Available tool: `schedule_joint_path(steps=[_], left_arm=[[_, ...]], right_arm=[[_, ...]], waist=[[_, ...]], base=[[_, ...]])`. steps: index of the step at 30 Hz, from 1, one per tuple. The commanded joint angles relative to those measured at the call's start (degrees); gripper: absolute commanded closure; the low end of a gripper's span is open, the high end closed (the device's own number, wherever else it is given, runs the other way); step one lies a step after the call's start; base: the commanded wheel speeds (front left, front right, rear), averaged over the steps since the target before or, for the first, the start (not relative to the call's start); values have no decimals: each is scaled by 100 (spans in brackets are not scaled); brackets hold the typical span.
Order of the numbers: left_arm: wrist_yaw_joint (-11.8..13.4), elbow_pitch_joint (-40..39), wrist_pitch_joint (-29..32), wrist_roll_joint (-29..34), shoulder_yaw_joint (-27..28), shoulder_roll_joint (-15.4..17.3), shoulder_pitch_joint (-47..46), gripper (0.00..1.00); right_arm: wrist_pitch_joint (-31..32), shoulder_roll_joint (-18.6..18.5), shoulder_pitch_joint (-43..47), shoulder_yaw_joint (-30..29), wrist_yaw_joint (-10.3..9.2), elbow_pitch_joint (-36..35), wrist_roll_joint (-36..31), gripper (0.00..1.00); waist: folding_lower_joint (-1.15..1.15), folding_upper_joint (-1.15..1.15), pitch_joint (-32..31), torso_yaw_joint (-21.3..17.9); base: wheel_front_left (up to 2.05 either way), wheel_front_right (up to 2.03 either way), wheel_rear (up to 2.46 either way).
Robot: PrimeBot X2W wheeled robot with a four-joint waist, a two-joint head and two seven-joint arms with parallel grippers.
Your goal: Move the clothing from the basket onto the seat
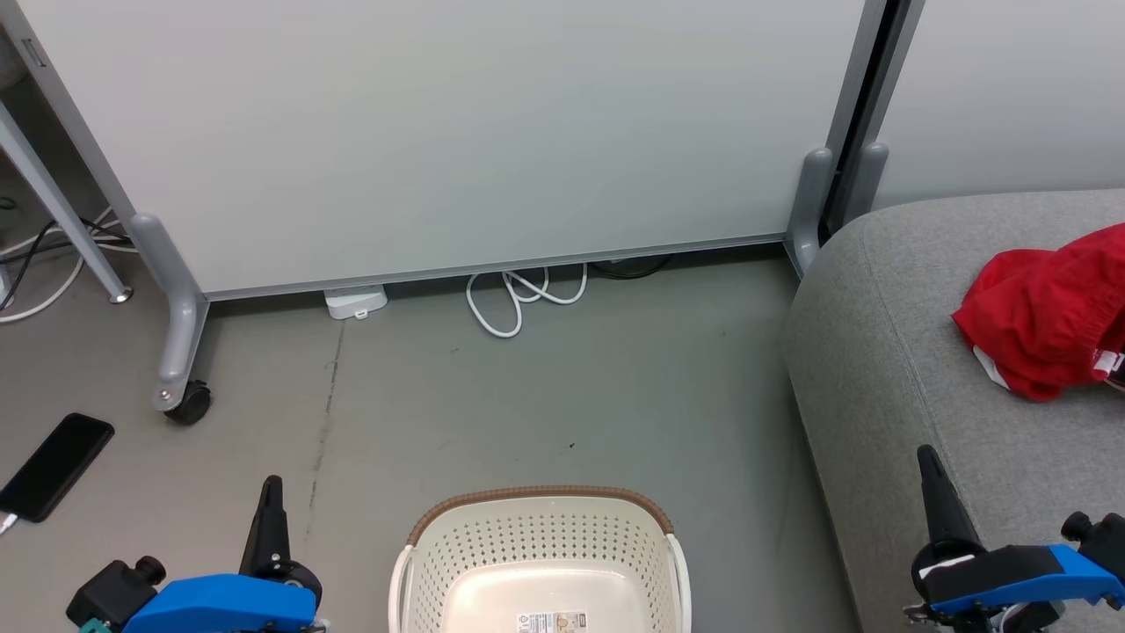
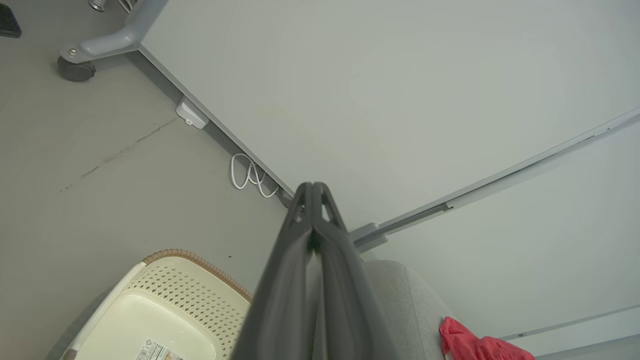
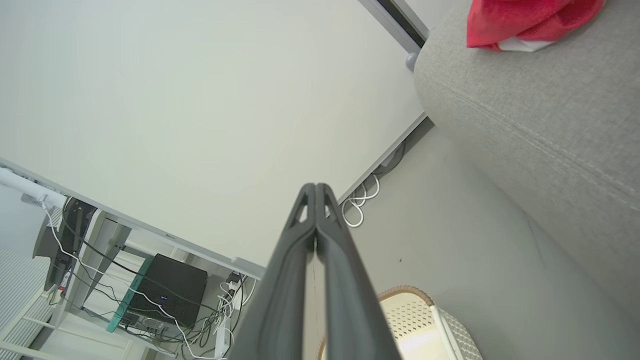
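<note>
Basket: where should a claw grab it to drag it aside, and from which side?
Pinch the brown rim of the basket at its far edge, coming straight down from above, one finger inside, one outside. The wall is thin and upright and the basket is empty, so the inside finger has room. The left claw and right claw flank it, both shut: open first.

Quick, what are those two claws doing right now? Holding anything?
Left gripper: closed, holding nothing.
Right gripper: closed, holding nothing.
</note>
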Motion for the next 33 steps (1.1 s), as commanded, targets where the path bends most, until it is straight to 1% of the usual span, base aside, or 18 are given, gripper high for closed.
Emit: schedule_joint_path(steps=[1, 13, 33], left_arm=[[-6, -94, 38, -144, 49, 18, -157, 100], [-7, -172, 239, -854, 155, 4, -239, 100], [-9, -285, 534, -1876, 312, -20, -355, 100]], right_arm=[[34, -28, -154, -20, 2, -93, 166, 100], [218, -32, -197, -44, 3, -139, 977, 100], [479, -37, -262, -79, 3, -202, 2129, 100]], waist=[[0, 0, 1, -1], [0, 0, 11, -16], [0, 0, 28, -39]], base=[[0, 0, 0], [0, 0, 0], [0, 0, 0]])
